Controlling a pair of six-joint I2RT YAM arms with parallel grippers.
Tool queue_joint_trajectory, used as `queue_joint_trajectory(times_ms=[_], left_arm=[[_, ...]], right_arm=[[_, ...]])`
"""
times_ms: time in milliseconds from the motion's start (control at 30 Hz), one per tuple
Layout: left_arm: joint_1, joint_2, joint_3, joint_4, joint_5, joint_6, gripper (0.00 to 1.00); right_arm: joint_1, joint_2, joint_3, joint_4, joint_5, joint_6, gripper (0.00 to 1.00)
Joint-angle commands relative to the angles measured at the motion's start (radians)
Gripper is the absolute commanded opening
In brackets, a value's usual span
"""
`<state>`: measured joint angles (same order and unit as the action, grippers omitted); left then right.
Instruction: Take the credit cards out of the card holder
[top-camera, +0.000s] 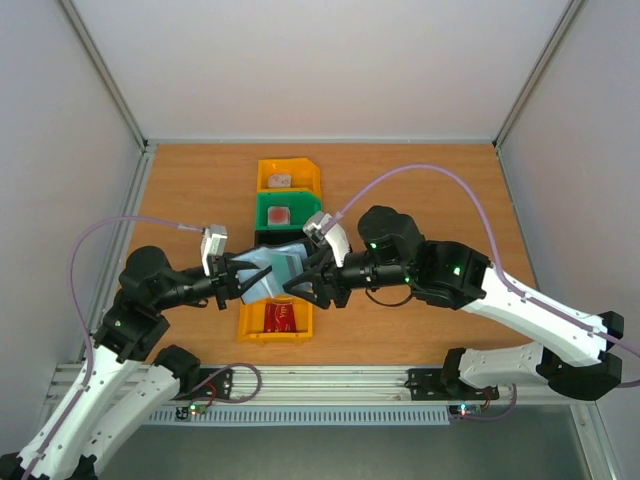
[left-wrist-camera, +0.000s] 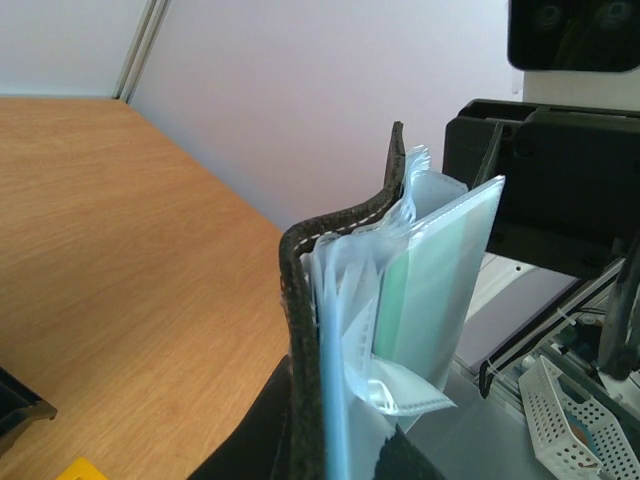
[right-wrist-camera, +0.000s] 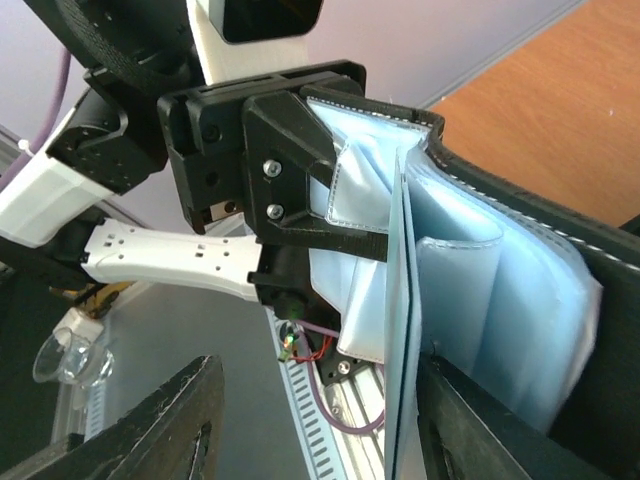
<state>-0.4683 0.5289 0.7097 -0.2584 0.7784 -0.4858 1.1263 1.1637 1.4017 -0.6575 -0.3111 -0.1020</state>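
Observation:
The card holder (top-camera: 272, 268) hangs above the table between both arms, spread open with its grey-blue pockets fanned out. My left gripper (top-camera: 243, 277) is shut on its black cover (left-wrist-camera: 300, 300). A teal credit card (left-wrist-camera: 432, 290) stands inside a clear pocket. My right gripper (top-camera: 305, 283) is at the holder's other side, open. In the right wrist view a thin pale-blue pocket leaf (right-wrist-camera: 402, 330) stands edge-on between the fingers (right-wrist-camera: 160, 430), close against the right one. A red credit card (top-camera: 281, 316) lies in the near yellow bin (top-camera: 248, 325).
Another yellow bin (top-camera: 300, 170) and a green bin (top-camera: 305, 205) stand in a row behind the holder, each with a small item inside. A black bin (top-camera: 266, 238) is partly hidden under the grippers. White walls close in the table on three sides.

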Motion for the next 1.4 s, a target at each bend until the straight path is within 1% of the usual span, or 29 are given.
queue_joint_trajectory(times_ms=[0,300,467,533,667,767,833,900,933,1000,1067,1133,1200,1300,1333,1367], left_arm=[[-0.006,-0.009,-0.001,0.046,0.005,0.010,0.00],[-0.006,-0.009,-0.001,0.031,-0.005,0.016,0.00],[-0.006,-0.011,-0.005,0.030,-0.003,0.017,0.00],[-0.006,-0.012,-0.007,0.030,-0.004,0.016,0.00],[-0.006,-0.021,-0.008,0.033,0.003,0.019,0.00],[-0.006,-0.034,-0.018,0.051,0.015,0.013,0.00],[-0.006,-0.043,-0.033,0.089,0.036,-0.008,0.00],[-0.006,-0.048,-0.045,0.152,0.059,-0.034,0.00],[-0.006,-0.050,-0.050,0.176,0.070,-0.047,0.00],[-0.006,-0.048,-0.053,0.206,0.082,-0.073,0.00],[-0.006,-0.042,-0.051,0.218,0.090,-0.083,0.00],[-0.006,-0.042,-0.049,0.241,0.103,-0.089,0.00],[-0.006,-0.046,-0.044,0.248,0.122,-0.102,0.00],[-0.006,-0.053,-0.049,0.306,0.163,-0.122,0.00],[-0.006,-0.055,-0.053,0.322,0.181,-0.128,0.00],[-0.006,-0.054,-0.058,0.336,0.194,-0.136,0.00]], right_arm=[[-0.005,0.024,0.022,0.034,-0.049,0.012,0.53],[-0.005,0.106,0.024,0.145,-0.144,0.039,0.52],[-0.004,0.142,0.039,0.168,-0.178,0.037,0.64],[-0.003,0.144,0.045,0.160,-0.179,0.030,0.65],[-0.003,0.100,0.037,0.112,-0.102,0.010,0.64],[-0.005,0.047,0.029,0.045,0.016,0.005,0.58],[-0.005,0.027,0.030,-0.022,0.116,0.017,0.51],[-0.005,0.028,0.046,-0.103,0.192,0.024,0.48],[-0.005,0.032,0.056,-0.131,0.205,0.024,0.48],[-0.005,0.045,0.068,-0.152,0.183,0.012,0.49],[-0.003,0.058,0.082,-0.153,0.148,-0.008,0.53],[-0.003,0.063,0.099,-0.169,0.158,-0.026,0.57],[-0.003,0.046,0.088,-0.171,0.201,-0.046,0.66],[-0.005,0.004,0.055,-0.171,0.245,-0.062,0.79],[-0.005,-0.006,0.045,-0.171,0.246,-0.065,0.86],[-0.006,-0.011,0.038,-0.171,0.239,-0.068,0.97]])
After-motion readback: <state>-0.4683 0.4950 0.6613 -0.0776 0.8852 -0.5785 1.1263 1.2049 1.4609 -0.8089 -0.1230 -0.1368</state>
